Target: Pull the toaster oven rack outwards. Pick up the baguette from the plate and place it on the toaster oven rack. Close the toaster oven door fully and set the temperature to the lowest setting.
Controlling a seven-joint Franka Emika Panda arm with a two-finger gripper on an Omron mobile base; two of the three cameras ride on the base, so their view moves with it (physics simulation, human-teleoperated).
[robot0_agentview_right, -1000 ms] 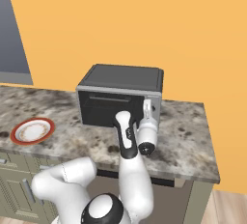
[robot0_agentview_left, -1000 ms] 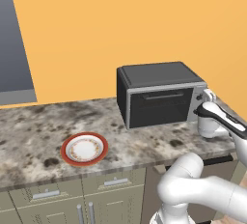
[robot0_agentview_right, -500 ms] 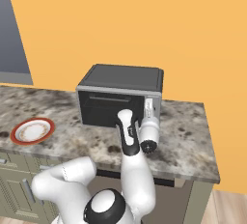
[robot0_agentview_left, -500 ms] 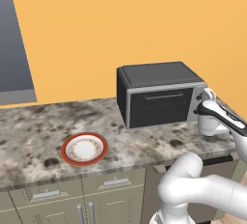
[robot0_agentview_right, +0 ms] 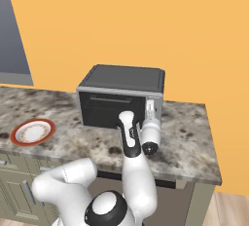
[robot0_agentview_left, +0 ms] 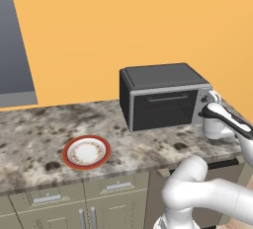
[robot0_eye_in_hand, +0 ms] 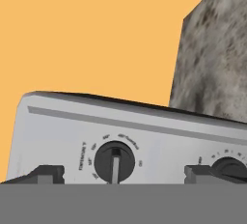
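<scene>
The toaster oven [robot0_agentview_left: 163, 97] stands on the counter at the right, and the toaster oven door [robot0_agentview_right: 113, 110] is shut flat against its front. The rack is hidden behind the door. My gripper [robot0_eye_in_hand: 123, 174] is open right in front of the silver control strip [robot0_eye_in_hand: 144, 141]. One dark knob [robot0_eye_in_hand: 114, 161] lies between the fingertips [robot0_eye_in_hand: 46, 174], and a second knob [robot0_eye_in_hand: 230, 167] sits just past the other tip. The gripper [robot0_agentview_right: 150, 110] reaches the strip from the front. The plate [robot0_agentview_left: 86, 152], red-rimmed, lies far to the left with nothing on it. The baguette is out of view.
The speckled stone counter [robot0_agentview_left: 29, 134] runs left from the oven, with drawers and cabinet doors [robot0_agentview_left: 49, 198] below its front edge. An orange wall rises behind. The counter's right end [robot0_agentview_right: 209, 161] is close beside the oven.
The hand has edged very slightly to the right before the control strip. Its jaws stay wide, and the oven and plate have not moved.
</scene>
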